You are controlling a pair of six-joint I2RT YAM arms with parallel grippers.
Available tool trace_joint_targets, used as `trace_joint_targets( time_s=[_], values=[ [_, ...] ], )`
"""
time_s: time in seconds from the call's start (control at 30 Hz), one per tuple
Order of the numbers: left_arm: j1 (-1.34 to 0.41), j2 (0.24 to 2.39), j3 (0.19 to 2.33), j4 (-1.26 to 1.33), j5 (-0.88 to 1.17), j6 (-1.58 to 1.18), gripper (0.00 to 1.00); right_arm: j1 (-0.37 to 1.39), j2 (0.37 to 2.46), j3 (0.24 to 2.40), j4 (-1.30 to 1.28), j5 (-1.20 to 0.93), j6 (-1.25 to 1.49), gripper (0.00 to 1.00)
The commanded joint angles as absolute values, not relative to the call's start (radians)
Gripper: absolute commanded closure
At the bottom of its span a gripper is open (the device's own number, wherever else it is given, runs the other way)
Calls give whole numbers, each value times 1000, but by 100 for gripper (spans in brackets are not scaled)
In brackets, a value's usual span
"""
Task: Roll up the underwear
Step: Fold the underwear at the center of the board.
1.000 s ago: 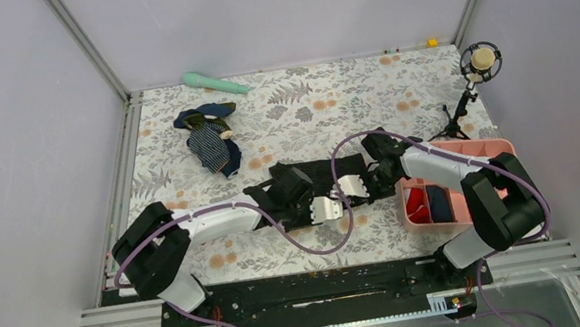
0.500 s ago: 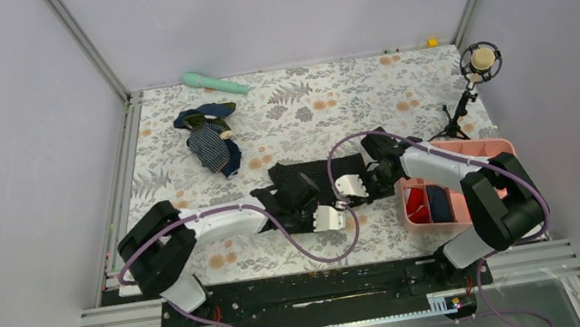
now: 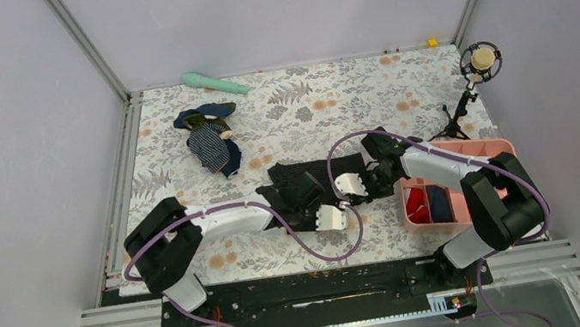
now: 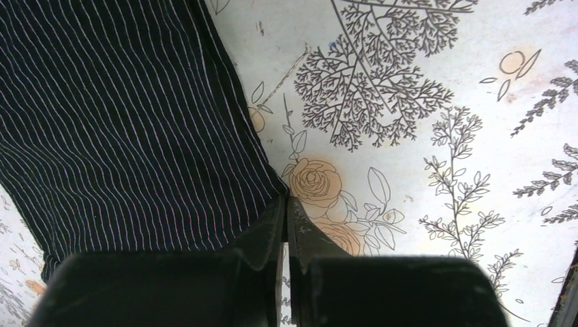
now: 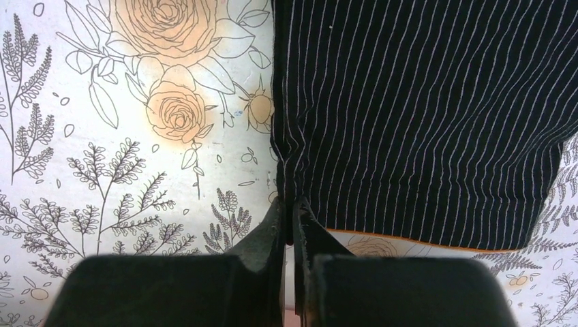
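The underwear [image 3: 318,170] is black fabric lying on the flowered table top between the two arms. In the wrist views it shows fine white pinstripes [image 4: 123,122] and a thin orange line along its hem [image 5: 422,242]. My left gripper [image 3: 313,206] is at its near left part, and its jaws [image 4: 285,199] are shut on a corner of the fabric. My right gripper [image 3: 357,186] is at its right edge. Its jaws [image 5: 290,202] are shut on a bunched fold of the cloth edge.
A navy striped garment with olive trim [image 3: 210,139] lies at the back left and a teal object [image 3: 214,82] by the back wall. A pink bin [image 3: 483,152] with red and navy rolls stands right. A microphone on a stand [image 3: 476,64] is behind it.
My left gripper has turned a little and closed on the fabric. The right gripper has stayed nearly in place.
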State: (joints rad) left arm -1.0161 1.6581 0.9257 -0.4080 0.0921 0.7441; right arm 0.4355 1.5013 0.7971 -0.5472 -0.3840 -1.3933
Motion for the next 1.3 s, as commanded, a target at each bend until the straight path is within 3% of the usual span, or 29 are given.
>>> trace_joint_targets(
  time_s=[0.0, 0.3, 0.73, 1.27],
  values=[
    [-976, 1644, 919, -466, 75, 765, 100, 439, 1481, 807, -547, -408, -1363, 100],
    [-886, 1515, 984, -479, 188, 824, 100, 439, 1426, 916, -695, -502, -1262, 100],
    [-793, 1600, 1156, -774, 445, 1080, 100, 439, 1466, 1026, -863, -501, -1210, 100],
    [-600, 1851, 1495, -908, 494, 1262, 100, 375, 1807, 1432, -1126, -530, -1198, 100]
  ],
)
